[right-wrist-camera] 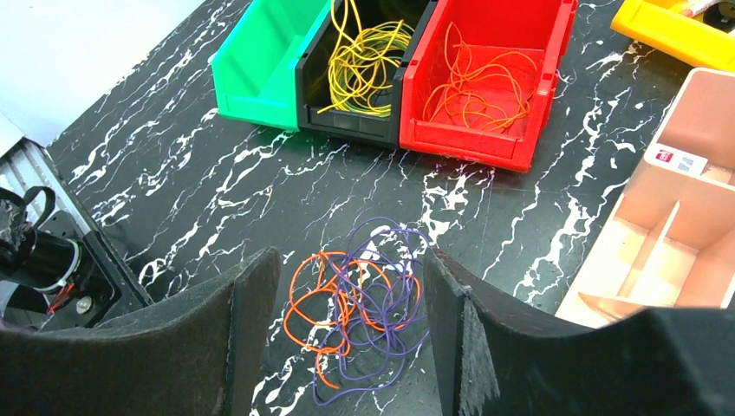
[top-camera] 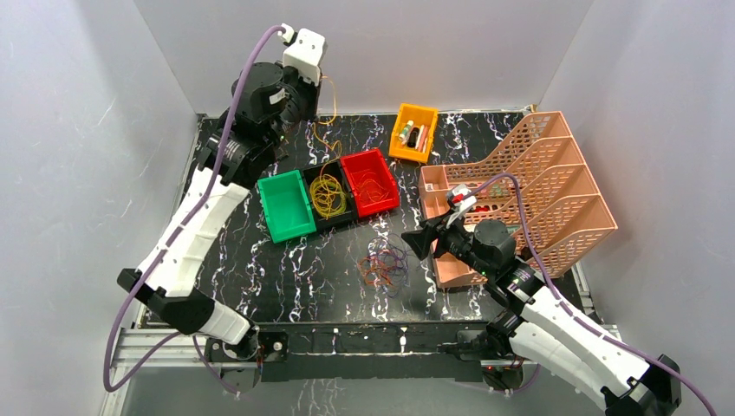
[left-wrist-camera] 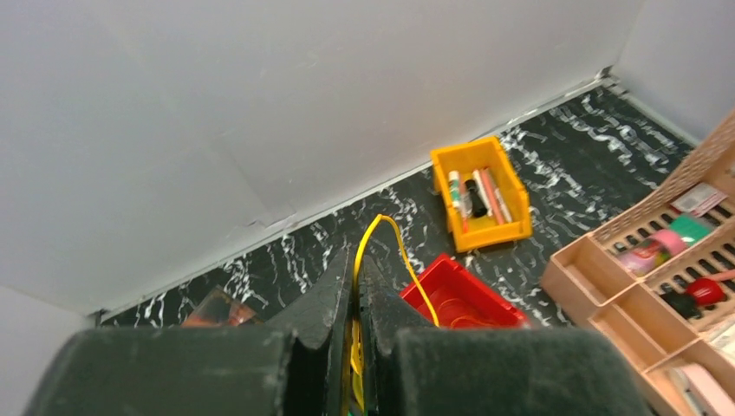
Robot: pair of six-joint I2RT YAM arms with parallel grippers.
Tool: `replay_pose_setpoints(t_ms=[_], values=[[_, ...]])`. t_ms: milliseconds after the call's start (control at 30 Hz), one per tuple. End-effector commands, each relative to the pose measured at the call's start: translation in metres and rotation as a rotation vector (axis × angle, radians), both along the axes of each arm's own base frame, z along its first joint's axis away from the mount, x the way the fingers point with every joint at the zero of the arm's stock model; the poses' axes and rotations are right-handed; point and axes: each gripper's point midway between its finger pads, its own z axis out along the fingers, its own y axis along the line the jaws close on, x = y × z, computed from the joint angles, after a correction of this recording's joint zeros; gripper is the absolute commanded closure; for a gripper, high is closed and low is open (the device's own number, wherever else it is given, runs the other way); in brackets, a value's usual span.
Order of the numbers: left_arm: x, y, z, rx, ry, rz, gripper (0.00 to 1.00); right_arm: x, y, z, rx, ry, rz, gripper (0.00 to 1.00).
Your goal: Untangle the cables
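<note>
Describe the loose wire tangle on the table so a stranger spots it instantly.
Mid-table stands a red bin, last in a row of three. On the tabletop on its near side lies the tangle. Unlike the binned wires, it mixes orange and purple.

Left arm reaches up at the far left, left gripper [left-wrist-camera: 355, 269] clamped on a yellow cable [left-wrist-camera: 384, 227]; right gripper [right-wrist-camera: 347, 260] hangs low, near centre, jaws wide apart.

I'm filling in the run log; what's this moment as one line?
left gripper: shut on yellow cable, raised | right gripper: open above orange-purple cable tangle on table
</note>
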Motion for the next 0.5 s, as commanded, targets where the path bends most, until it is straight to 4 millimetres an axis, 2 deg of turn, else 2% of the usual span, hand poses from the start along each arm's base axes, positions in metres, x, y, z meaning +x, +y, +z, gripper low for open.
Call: replay_pose_setpoints(t_ms=[0,133,267,467], values=[[0.019,0.009,-0.013,-0.021,0.017,0.013,1.0,0.0,0.005,0.026,0.058,-0.047,0.014,0.3],[0.032,0.016,-0.036,-0.013,0.056,0.034,1.0,0.0,0.005,0.024,0.061,-0.04,0.017,0.3],[0.036,0.017,-0.066,-0.007,0.123,0.045,1.0,-0.001,0.005,0.022,0.057,-0.036,0.017,0.3],[0.018,0.016,-0.121,-0.052,0.257,0.036,1.0,0.0,0.005,0.019,0.056,-0.027,0.009,0.3]])
